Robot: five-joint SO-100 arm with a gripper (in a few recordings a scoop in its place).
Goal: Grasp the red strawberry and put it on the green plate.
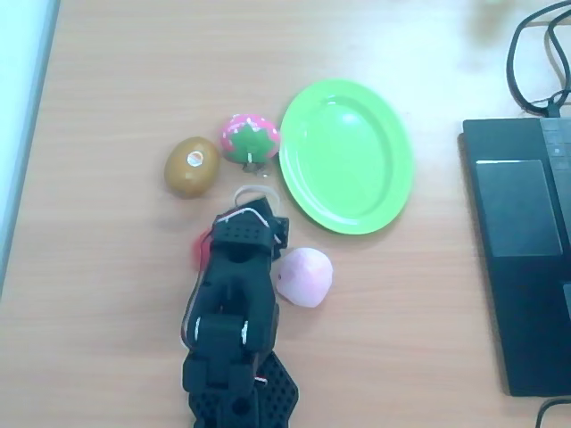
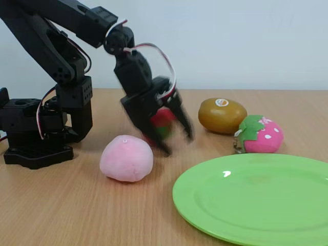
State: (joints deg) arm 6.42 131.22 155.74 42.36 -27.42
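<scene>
end effector (image 2: pixel 173 137) jaws spread around strawberry (image 2: pixel 162 122), no grip yet; grasp and move to the bare plate (image 2: pixel 256 197) remain

In the overhead view the arm covers most of the red strawberry (image 1: pixel 200 249), leaving a red sliver at its left side. In the fixed view the end effector (image 2: pixel 177 139) is motion-blurred, its fingers crossing the strawberry (image 2: pixel 163 122); contact cannot be told. The green plate (image 2: pixel 256 197) is cut off at the right and bottom edges.
</scene>
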